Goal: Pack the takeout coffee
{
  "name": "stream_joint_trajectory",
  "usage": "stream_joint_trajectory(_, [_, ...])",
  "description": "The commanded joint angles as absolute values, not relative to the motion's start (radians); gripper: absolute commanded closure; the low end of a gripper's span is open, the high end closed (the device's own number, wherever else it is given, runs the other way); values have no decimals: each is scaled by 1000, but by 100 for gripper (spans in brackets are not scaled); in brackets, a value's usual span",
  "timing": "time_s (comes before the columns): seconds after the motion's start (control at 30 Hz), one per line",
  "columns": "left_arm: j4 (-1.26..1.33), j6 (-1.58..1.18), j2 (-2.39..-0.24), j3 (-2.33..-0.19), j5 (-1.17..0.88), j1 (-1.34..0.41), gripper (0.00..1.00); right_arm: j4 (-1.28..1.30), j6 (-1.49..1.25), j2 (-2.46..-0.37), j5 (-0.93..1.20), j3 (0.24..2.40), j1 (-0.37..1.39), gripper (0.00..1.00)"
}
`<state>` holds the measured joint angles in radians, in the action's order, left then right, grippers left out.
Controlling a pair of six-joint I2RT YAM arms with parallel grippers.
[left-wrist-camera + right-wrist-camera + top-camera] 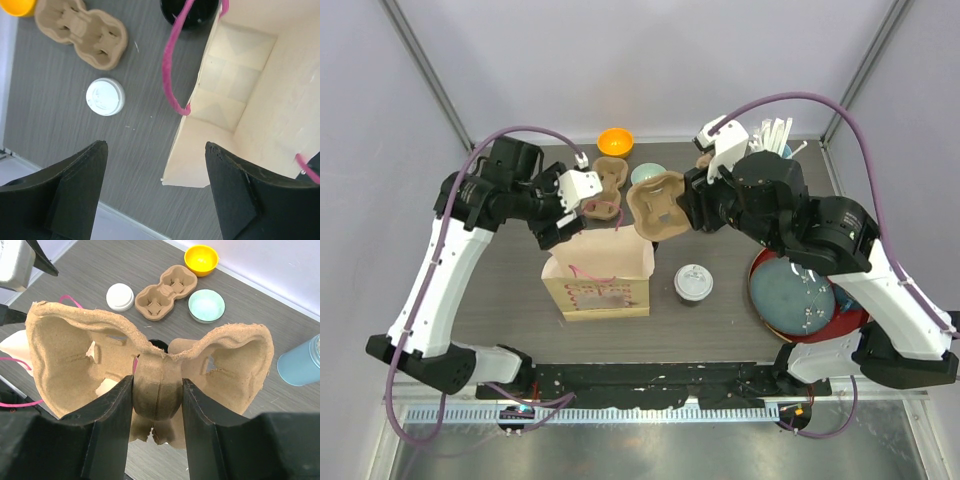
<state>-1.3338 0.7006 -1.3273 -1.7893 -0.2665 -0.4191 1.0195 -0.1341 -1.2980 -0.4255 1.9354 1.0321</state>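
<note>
Two white-lidded cups on the surface (715,332), near cup (693,283) just right of the open paper bag (598,295), far cup (105,96) beside the lying pulp carrier (80,32), second carrier (75,360) gripped in right jaws by the bag's far-right corner, left jaws wide open.

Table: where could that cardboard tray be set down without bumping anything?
Bare tabletop lies left of the paper bag, and along the near edge in front of the lidded cup. The back is crowded: orange bowl, spare carrier.
</note>
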Motion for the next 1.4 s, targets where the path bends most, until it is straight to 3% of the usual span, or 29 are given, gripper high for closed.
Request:
stream_joint_trajectory(0.0, [-1500,848,-1339,-1756,-357,-390,18,965,-141,-1296,-428,1922,1023,68])
stream_joint_trajectory(0.13, [-1480,861,-1365,-1704,-374,-390,19,965,-138,-1296,-414,1917,1011,68])
stream_joint_trajectory(0.23, [-1473,850,-1390,-1665,-356,-390,30,963,-137,-1296,-394,1924,1008,68])
stream_joint_trajectory(0.27, [-1479,836,-1393,-1661,-371,-388,41,962,-137,-1298,-387,1928,1008,68])
stream_joint_trajectory(0.33, [-1500,815,-1397,-1667,-386,-388,53,960,-140,-1308,-356,1948,1008,69])
stream_joint_trajectory(0.37, [-1505,777,-1394,-1670,-393,-388,68,965,-141,-1315,-336,1959,1008,69])
stream_joint_trajectory(0.47, [-1508,680,-1364,-1664,-393,-390,100,963,-175,-1351,-266,1999,1009,72])
stream_joint_trajectory(0.6, [-1499,575,-1290,-1612,-400,-391,100,951,-201,-1443,-177,2045,1026,73])
stream_joint_trajectory(0.77, [-1465,431,-1169,-1556,-371,-394,100,901,-213,-1493,-227,2086,1144,76])
stream_joint_trajectory(1.07, [-1479,253,-1094,-1539,-301,-399,100,749,-244,-1467,-383,1956,1331,76])
stream_joint_trajectory(1.37, [-1470,219,-1058,-1554,-363,-399,100,627,-218,-1493,-397,1725,1339,75])
